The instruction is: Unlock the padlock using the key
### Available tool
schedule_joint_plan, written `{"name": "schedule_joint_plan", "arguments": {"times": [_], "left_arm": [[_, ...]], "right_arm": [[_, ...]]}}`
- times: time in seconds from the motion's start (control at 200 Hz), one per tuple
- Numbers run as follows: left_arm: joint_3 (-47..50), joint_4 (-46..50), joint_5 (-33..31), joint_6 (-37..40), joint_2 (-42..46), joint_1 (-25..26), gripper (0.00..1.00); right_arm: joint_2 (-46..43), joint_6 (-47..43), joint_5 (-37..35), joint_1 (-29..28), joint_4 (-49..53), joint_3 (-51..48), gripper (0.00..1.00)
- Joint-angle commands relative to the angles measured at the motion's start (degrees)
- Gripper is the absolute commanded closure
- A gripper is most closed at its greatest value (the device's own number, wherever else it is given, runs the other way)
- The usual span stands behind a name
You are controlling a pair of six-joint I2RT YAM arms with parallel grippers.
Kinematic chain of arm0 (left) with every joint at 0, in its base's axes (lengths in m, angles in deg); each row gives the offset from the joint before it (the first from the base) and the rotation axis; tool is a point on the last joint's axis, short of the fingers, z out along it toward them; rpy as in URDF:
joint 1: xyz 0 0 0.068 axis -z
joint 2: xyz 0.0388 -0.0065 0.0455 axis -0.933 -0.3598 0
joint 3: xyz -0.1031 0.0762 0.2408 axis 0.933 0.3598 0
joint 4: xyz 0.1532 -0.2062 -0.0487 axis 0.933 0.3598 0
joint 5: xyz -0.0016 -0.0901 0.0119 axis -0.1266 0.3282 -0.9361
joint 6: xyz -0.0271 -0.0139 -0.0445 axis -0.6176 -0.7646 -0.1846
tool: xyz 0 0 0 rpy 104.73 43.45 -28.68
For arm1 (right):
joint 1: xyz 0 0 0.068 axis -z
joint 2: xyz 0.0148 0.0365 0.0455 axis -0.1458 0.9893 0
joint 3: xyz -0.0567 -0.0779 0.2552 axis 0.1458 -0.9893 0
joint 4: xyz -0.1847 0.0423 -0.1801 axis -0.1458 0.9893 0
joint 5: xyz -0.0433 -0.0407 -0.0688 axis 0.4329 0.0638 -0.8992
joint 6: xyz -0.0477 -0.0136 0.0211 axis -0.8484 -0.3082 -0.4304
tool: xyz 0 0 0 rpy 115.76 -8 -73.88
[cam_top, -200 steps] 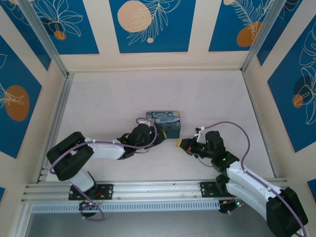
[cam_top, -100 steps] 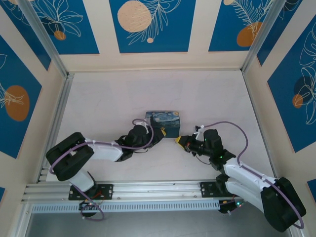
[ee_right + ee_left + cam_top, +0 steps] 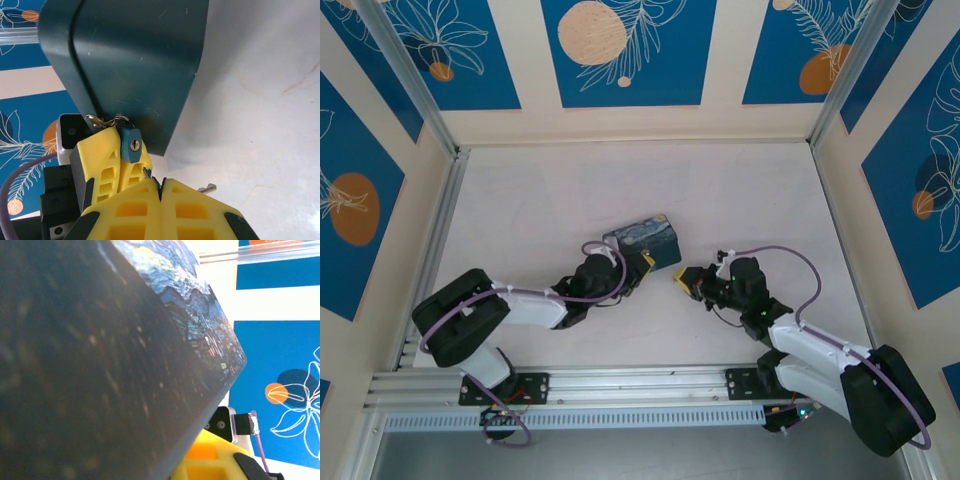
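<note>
The left tool, pinching the padlock on the front of the box, has just swung it askew on the bench, and the right tool, clenched on the key, has crept closer, so the keyhole now faces it, ready for insertion.

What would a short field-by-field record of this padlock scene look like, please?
Left gripper: shut on the padlock, at the box front
Right gripper: shut on the key
Key: tip just below the keyhole, not inserted
Padlock: keyhole faces the right wrist camera
Box: tilted on the table
</note>
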Motion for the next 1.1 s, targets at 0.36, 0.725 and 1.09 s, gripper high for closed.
{"name": "schedule_joint_plan", "arguments": {"times": [0.36, 0.725, 1.09], "left_arm": [[-0.1, -5.1, -0.5, -2.6, 2.0, -0.6, 1.00], [0.1, -5.1, -0.3, -2.7, 2.1, -0.6, 1.00], [0.3, -5.0, -0.4, -2.7, 2.3, -0.6, 1.00]], "right_arm": [[5.3, 0.1, -1.5, -2.0, -4.4, 4.2, 1.00], [8.7, -0.3, -1.9, -3.0, -5.6, 5.5, 1.00], [10.4, -0.7, -2.3, -3.2, -5.8, 5.9, 1.00]]}}
